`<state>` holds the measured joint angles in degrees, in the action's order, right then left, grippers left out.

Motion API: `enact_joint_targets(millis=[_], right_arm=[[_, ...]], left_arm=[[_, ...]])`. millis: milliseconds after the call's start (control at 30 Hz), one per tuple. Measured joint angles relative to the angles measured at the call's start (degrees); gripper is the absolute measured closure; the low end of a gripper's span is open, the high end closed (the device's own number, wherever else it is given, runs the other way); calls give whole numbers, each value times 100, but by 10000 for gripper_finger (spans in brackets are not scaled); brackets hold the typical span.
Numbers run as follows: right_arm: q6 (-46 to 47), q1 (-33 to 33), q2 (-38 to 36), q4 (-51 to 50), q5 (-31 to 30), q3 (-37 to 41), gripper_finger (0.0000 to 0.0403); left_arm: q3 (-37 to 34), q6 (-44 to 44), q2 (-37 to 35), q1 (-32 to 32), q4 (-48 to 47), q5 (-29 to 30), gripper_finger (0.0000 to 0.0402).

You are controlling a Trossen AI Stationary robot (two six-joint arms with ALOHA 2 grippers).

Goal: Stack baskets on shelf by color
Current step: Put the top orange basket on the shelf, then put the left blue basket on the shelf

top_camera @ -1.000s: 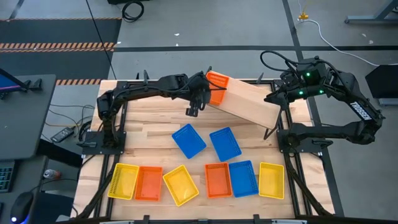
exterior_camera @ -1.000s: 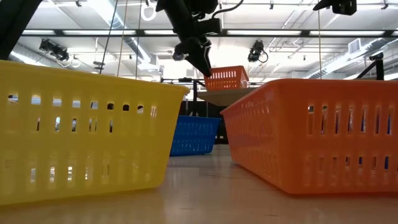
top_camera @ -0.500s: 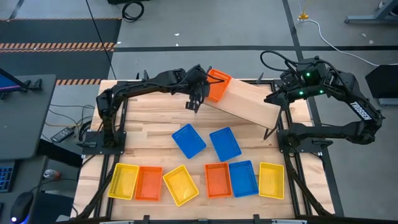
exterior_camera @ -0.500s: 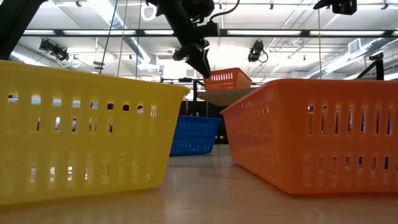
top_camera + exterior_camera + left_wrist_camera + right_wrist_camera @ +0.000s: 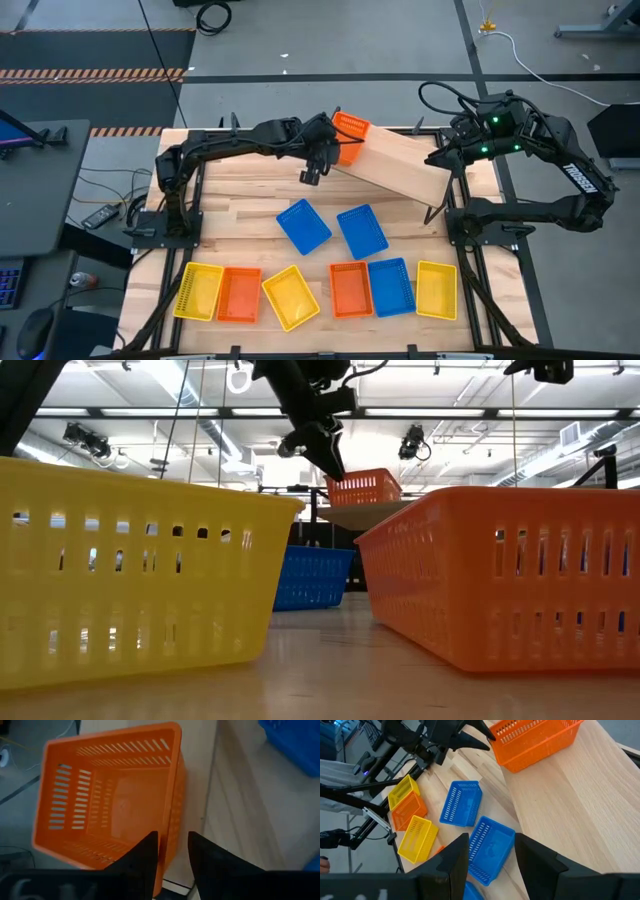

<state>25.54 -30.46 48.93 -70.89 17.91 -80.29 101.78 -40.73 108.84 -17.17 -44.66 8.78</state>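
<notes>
An orange basket (image 5: 352, 136) sits flat on the left end of the light wooden shelf (image 5: 400, 168). It also shows in the low view (image 5: 365, 487). My left gripper (image 5: 332, 150) is at the basket's left side and shut on its wall. My right gripper (image 5: 438, 157) is open and empty above the shelf's right end. Two blue baskets (image 5: 302, 225) (image 5: 362, 232) lie on the tabletop in front of the shelf. My left gripper (image 5: 172, 837) holds the orange basket by one side wall (image 5: 170, 827) near a corner, one finger (image 5: 145, 855) inside the basket and one (image 5: 205, 860) outside. The fingers slant down from the table's left (image 5: 330, 460). The basket stands upright with its bottom on the shelf.
A row of baskets lies along the table's near edge: yellow (image 5: 198, 291), orange (image 5: 238, 295), yellow (image 5: 291, 297), orange (image 5: 350, 289), blue (image 5: 391, 287), yellow (image 5: 436, 289). Bare tabletop (image 5: 240, 195) lies left of the blue baskets.
My left gripper has gone a little toward the table's far edge and come back. The orange basket has turned slightly on the shelf with it and turned back, staying on the shelf's left end.
</notes>
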Motion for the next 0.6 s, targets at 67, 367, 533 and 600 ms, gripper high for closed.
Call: enact_joint_targets(millis=[67,367,533,600], right_arm=[[-9,0,0,0,0,0,238],[-20,0,0,0,0,0,238],[-20,0,0,0,5,0,238],[-22,0,2,2,22,0,238]], left_arm=[[0,2,-4,2,-71,5,288],[0,106,-7,33,-19,479,288],[-2,490,-73,244,-73,638,288],[31,733,-151,368,-201,654,288]])
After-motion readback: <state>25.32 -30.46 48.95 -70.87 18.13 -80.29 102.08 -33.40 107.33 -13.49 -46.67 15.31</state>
